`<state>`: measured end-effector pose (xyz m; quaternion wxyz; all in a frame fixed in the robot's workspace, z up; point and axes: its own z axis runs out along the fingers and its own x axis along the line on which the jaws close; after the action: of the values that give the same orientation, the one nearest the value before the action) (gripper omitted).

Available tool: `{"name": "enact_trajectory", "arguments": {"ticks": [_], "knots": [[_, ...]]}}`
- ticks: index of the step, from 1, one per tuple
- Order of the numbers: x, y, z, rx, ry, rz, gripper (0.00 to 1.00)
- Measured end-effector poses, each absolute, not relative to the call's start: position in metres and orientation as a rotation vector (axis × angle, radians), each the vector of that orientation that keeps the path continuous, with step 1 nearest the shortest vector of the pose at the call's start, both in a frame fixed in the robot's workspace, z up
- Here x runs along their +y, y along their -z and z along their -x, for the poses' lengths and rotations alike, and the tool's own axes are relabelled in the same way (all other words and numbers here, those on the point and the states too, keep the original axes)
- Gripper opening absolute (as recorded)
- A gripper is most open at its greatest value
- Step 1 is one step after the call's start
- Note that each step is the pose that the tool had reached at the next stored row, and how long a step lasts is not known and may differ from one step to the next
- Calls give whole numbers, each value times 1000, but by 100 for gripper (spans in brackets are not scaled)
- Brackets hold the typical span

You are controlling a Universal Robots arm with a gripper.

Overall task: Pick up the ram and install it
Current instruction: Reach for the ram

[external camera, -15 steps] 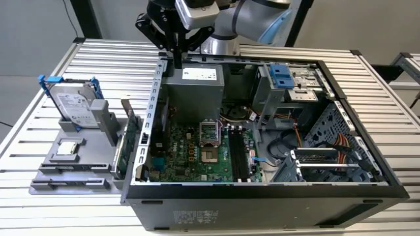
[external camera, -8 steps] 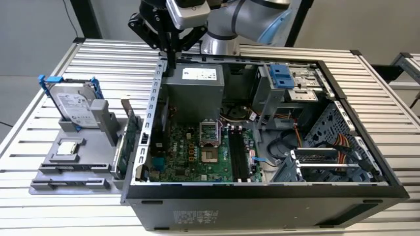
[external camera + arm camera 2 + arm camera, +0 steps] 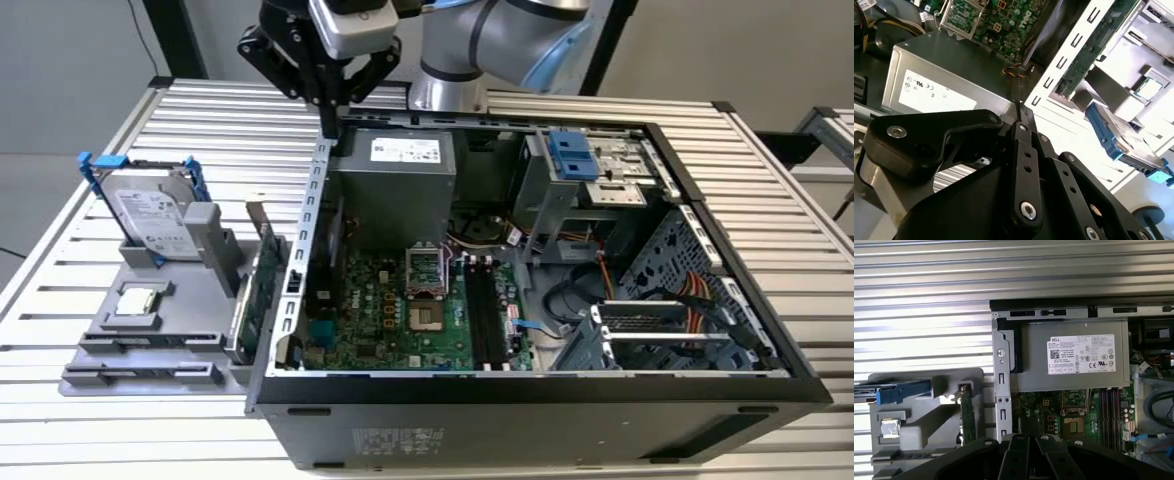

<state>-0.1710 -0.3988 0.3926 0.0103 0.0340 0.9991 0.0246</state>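
My gripper [image 3: 331,138] hangs over the back corner of the open computer case [image 3: 534,385], at the exterior view's left, just above the case wall beside the grey power supply [image 3: 394,190]. Its black fingers [image 3: 1020,112] are pressed together, with nothing visible between them. In the first wrist view the gripper [image 3: 1021,439] sits over the case edge. The black memory slots [image 3: 483,310] lie on the green motherboard and appear in the first wrist view as well, as memory slots [image 3: 1109,407]. The ram is out of view.
A grey parts holder [image 3: 200,240] stands on the slatted table at the exterior view's left. It carries a hard drive [image 3: 147,215] in a blue bracket, a processor chip [image 3: 140,300] and an upright green card [image 3: 267,270]. Drive cages and cables fill the case's right side.
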Motion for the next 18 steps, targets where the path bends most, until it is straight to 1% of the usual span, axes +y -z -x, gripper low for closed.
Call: {"name": "enact_trajectory", "arguments": {"ticks": [18], "knots": [[-399, -393, 204, 3119, -79, -99, 0]]}}
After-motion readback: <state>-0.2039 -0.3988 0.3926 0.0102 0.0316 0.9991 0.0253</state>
